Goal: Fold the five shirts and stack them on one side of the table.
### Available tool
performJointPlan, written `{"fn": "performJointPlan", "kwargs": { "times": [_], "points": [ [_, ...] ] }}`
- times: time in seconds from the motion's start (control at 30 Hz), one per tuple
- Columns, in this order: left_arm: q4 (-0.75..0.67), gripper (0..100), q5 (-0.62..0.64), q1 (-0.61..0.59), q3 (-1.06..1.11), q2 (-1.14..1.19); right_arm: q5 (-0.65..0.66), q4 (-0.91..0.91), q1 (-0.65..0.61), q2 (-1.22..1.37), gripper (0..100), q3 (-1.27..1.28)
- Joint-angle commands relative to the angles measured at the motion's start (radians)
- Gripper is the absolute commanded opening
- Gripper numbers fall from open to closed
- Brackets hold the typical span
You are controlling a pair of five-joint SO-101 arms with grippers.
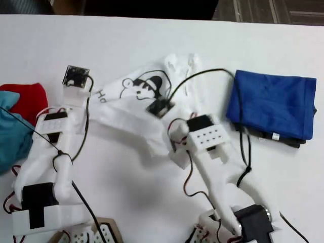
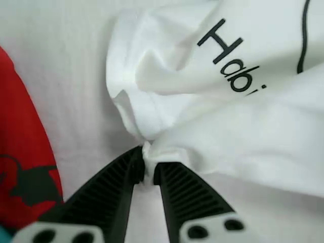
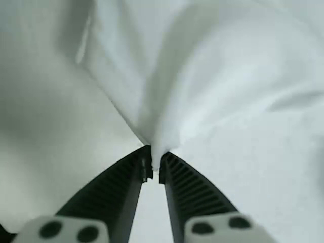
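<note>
A white shirt (image 1: 147, 96) with a black cartoon print and lettering lies crumpled in the middle of the table. My left gripper (image 2: 147, 169) is shut on a pinch of its edge near the lettering, at the shirt's left side (image 1: 93, 109). My right gripper (image 3: 153, 164) is shut on a fold of the same white shirt (image 3: 212, 91), at its near right part (image 1: 174, 152). A folded blue shirt (image 1: 273, 104) rests on a dark one (image 1: 273, 137) at the right. A red shirt (image 1: 23, 98) and a teal shirt (image 1: 12, 136) lie at the left edge.
Black cables (image 1: 202, 76) run over the white shirt and along the blue stack. The table (image 1: 152, 45) has bare white surface at the back and between the arms at the front.
</note>
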Motion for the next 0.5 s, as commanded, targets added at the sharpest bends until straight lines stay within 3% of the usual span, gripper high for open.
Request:
{"fn": "performJointPlan", "kwargs": {
  "times": [0.0,0.1,0.27,0.47],
  "points": [
    [-0.020,3,0.012,-0.006,-0.012,-0.048,0.060,0.016,-0.019,-0.056,2.1,-0.014],
    [-0.020,3,0.012,-0.006,-0.012,-0.048,0.063,0.104,-0.021,-0.056,4.0,-0.089],
    [-0.020,3,0.012,-0.006,-0.012,-0.048,0.064,0.277,-0.021,-0.064,24.7,-0.267],
    [-0.020,3,0.012,-0.006,-0.012,-0.048,0.055,0.251,-0.018,-0.081,25.7,-0.331]
  ]
}}
